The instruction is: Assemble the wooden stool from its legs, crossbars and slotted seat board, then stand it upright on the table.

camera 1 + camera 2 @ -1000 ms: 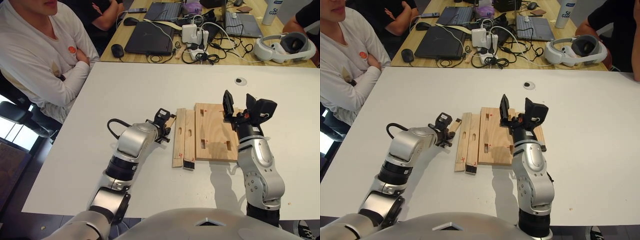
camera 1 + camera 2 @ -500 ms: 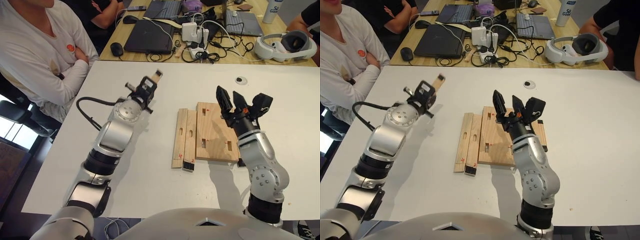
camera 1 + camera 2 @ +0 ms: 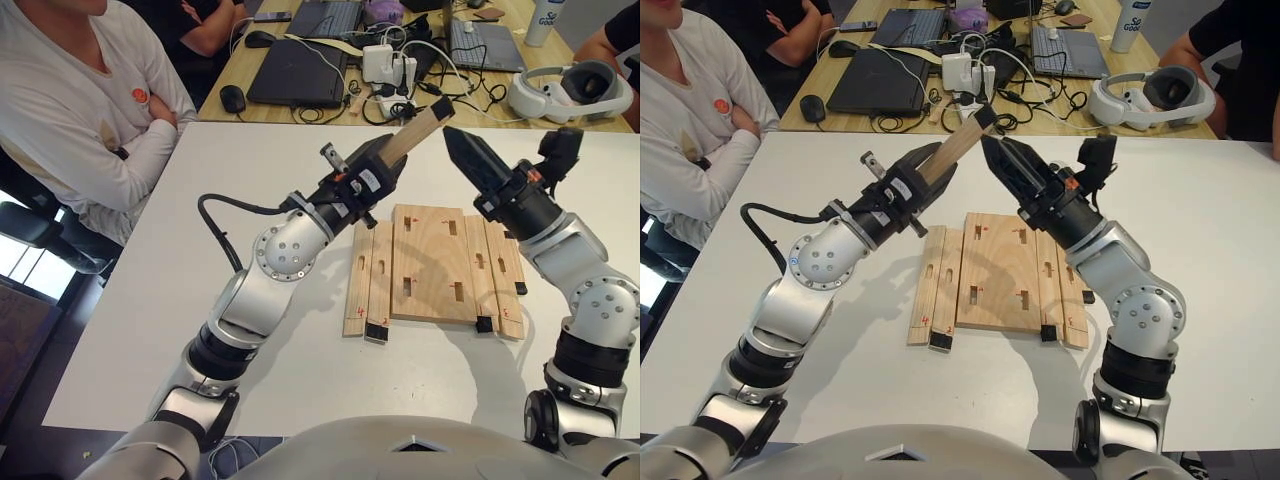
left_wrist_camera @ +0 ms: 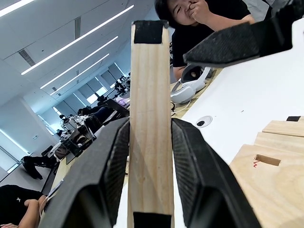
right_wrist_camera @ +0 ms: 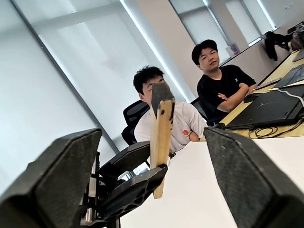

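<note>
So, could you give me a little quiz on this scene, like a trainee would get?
1. Which gripper holds the stick in the air?
2. True or false: the right gripper is open.
3. How many slots show in the seat board? A two, B four, C six.
Key: 1 the left gripper; 2 true; 3 B.

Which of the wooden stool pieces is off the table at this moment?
The black-capped stick clamped in the left gripper, tilted in the air above the seat board. The other sticks lie flat on the table beside that board.
</note>
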`<action>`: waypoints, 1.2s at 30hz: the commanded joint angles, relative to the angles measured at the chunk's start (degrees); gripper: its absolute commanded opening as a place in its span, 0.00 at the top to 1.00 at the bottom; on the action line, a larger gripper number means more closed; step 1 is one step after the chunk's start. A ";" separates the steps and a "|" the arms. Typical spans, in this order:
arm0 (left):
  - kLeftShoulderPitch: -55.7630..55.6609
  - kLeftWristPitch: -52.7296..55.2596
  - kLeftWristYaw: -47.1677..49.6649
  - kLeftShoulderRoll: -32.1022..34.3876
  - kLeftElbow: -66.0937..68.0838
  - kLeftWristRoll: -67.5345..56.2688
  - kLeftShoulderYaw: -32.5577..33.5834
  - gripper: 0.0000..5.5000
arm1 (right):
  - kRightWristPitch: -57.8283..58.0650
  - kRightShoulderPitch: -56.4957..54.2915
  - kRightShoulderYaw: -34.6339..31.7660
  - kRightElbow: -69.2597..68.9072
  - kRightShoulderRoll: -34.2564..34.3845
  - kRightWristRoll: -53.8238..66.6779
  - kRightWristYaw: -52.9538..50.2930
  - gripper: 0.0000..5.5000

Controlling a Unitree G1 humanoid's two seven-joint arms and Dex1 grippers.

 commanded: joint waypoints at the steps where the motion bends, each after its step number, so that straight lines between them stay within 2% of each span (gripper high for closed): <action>1: -0.27 -0.29 -0.64 -1.93 -1.85 1.91 -1.57 0.76 | 0.26 -1.99 2.46 1.66 -1.87 -2.36 2.72 0.27; 6: -0.13 0.24 -0.01 -4.62 -2.28 3.87 -2.16 0.76 | -0.23 -5.77 3.90 5.58 -3.27 -4.89 6.28 0.27; 16: 2.54 -0.95 0.26 -6.41 -1.99 7.50 -2.65 0.76 | 0.21 -12.19 2.27 11.20 -6.06 -6.04 11.17 0.61; 25: 2.97 -1.73 -0.34 -6.17 -1.16 7.90 -1.11 0.76 | 1.39 -11.19 0.90 10.89 -6.86 -4.05 14.26 0.91; 29: 3.03 -3.07 -1.36 -4.86 -0.81 8.31 -0.90 0.76 | 1.88 -10.55 0.83 10.21 -6.37 -3.60 14.76 0.93; 30: 3.22 -3.94 -1.86 -4.45 -1.08 8.12 -0.95 0.70 | 1.89 -10.30 0.79 9.96 -6.21 -3.56 14.68 0.93; 36: 4.74 -5.33 -3.18 -3.20 -1.82 9.71 -1.64 0.51 | -0.75 -9.59 1.50 8.99 -3.17 -6.95 9.65 0.93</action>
